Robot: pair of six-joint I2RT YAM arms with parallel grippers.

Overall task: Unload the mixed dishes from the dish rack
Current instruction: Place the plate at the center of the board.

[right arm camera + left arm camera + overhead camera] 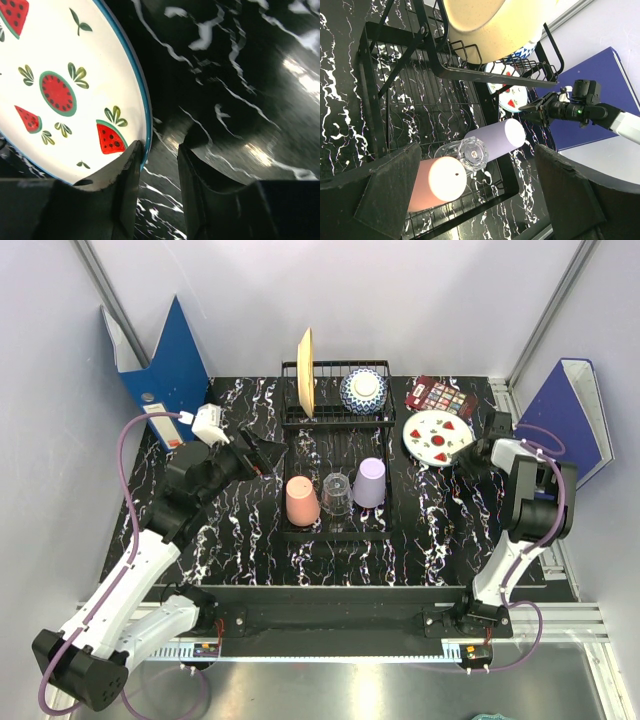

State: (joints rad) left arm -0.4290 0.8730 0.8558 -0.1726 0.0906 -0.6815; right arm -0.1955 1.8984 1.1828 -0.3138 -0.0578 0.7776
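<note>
The black wire dish rack (335,455) holds a cream plate (305,370) standing on edge and a blue-and-white bowl (363,390) in its raised back part. A salmon-pink cup (302,500), a clear glass cup (336,493) and a lavender cup (370,482) stand upside down on its flat part. The white watermelon plate (438,435) lies on the table to the right of the rack. My right gripper (472,457) is at its rim (142,100), jaws slightly apart, with the plate's edge between them. My left gripper (265,455) is wide open by the rack's left side, facing the cups (437,182).
A dark red palette (443,397) lies behind the white plate. Blue binders stand at the back left (175,355) and against the right wall (575,415). White walls enclose the black marbled table (230,540).
</note>
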